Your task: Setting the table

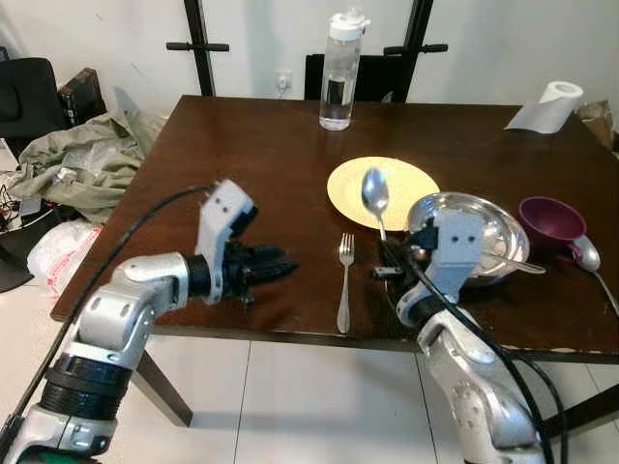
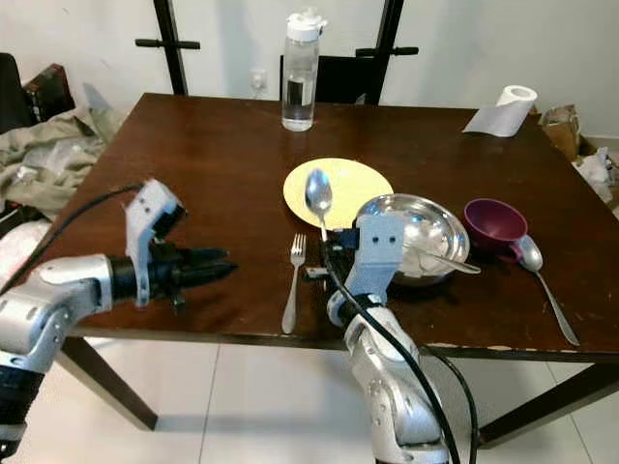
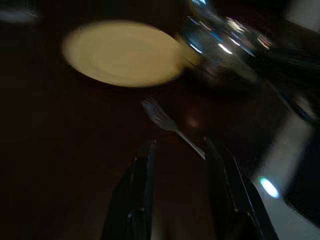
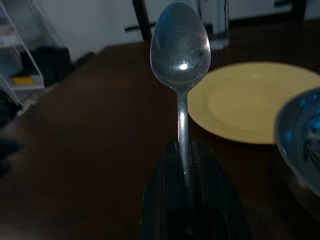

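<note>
Spoon (image 1: 375,193) pinched by its handle in right end effector (image 1: 390,259), bowl end up, held above desk (image 1: 242,155) edge between fork (image 1: 344,280) and steel bowl (image 1: 484,227), in front of yellow plate (image 1: 406,184). Fork lies flat on desk. Left end effector (image 1: 276,266) hovers left of fork, fingers (image 3: 137,190) spread, empty. Purple cup (image 1: 549,220) and second spoon (image 1: 590,259) right of bowl.

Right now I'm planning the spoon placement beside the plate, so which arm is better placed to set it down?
Right. The right gripper is already shut on the spoon, holding it upright next to the yellow plate. The left gripper is open, holds nothing, and hovers left of the fork.
</note>
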